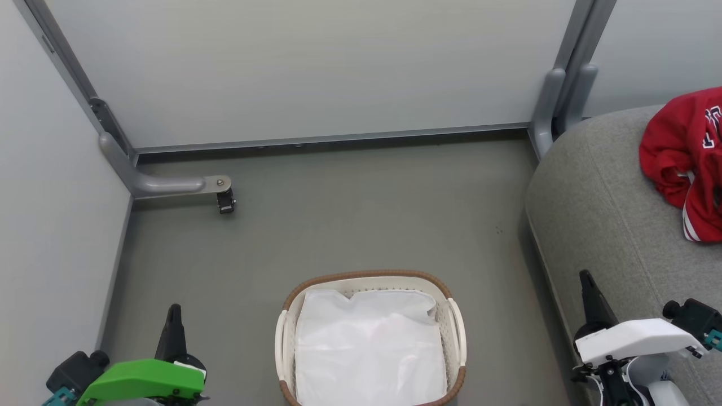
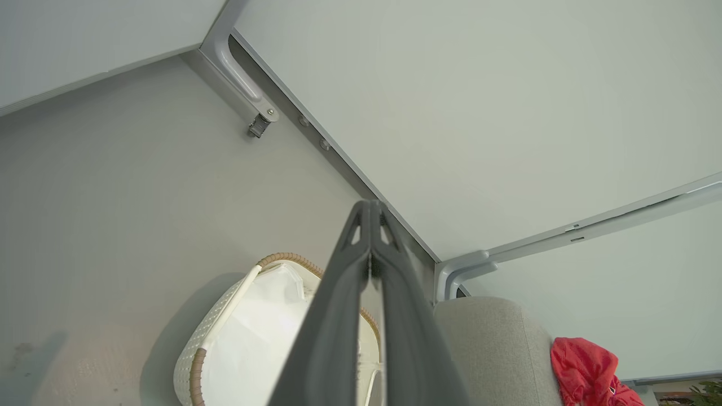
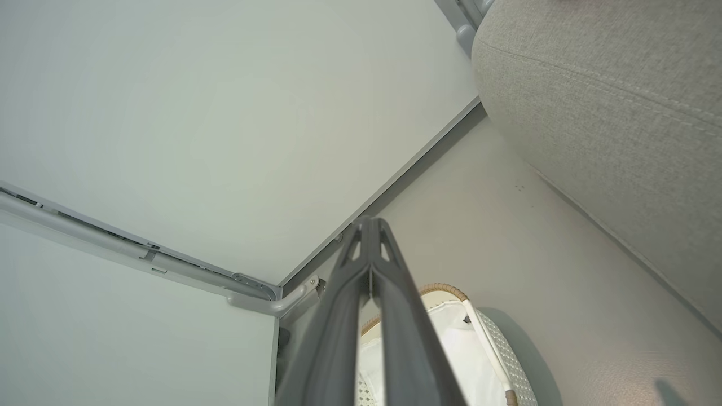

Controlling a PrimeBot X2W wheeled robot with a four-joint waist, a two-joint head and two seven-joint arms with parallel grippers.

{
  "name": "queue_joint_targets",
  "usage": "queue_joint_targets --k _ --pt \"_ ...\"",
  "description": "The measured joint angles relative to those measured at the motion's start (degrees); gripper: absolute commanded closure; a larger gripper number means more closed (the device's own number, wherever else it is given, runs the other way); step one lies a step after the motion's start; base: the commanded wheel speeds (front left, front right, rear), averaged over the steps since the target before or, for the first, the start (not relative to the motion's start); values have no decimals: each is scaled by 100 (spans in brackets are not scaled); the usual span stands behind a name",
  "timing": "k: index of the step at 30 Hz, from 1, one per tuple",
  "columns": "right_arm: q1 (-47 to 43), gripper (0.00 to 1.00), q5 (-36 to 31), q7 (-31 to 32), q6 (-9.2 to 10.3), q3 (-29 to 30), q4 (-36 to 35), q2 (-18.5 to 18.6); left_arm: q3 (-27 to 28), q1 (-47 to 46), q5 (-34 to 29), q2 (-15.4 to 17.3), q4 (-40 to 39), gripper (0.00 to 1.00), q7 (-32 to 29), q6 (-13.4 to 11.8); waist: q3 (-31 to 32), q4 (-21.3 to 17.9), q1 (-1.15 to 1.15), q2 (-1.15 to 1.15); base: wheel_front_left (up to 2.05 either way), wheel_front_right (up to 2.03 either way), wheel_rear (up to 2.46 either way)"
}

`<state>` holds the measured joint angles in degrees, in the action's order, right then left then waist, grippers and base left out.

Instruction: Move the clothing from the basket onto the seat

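Pale panels (image 1: 310, 67) on grey metal frames wall off a grey floor (image 1: 338, 225). The basket (image 1: 366, 274) stands on it in the near middle, and the sofa (image 1: 598, 214) runs along the right. A red jersey (image 1: 685, 158) lies crumpled on the sofa, well apart from the basket. Inside the basket a white sheet (image 1: 366, 349) is spread across the bottom; whether any red cloth lies under it cannot be told.

Judging by that, the transfer looks unfinished, and this reads as a pause between steps, with both arms held low at rest. If a jersey is hidden below the sheet, the next move would call for one arm to reach over the rim, open its fingers and pinch red fabric without dragging the sheet along. The jersey on the sofa is left to carry.

Left end effector (image 1: 175, 309) sits at the lower left, beside the basket and clear of it, fingers pointing forward, clenched on nothing. Right end effector (image 1: 584, 275) sits at the lower right by the sofa's front edge, likewise clenched and empty. Both wrist views show the fingers meeting tip to tip with no cloth between them.
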<state>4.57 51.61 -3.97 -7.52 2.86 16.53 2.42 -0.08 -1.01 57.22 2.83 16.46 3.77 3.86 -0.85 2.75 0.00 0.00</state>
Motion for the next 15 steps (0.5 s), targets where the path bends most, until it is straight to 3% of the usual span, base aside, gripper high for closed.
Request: queue_joint_targets --k 15 --pt "62 100 1046 277 0 87 -64 9 172 -120 891 -1 -73 100 -269 101 13 -55 0 0 0 0 0"
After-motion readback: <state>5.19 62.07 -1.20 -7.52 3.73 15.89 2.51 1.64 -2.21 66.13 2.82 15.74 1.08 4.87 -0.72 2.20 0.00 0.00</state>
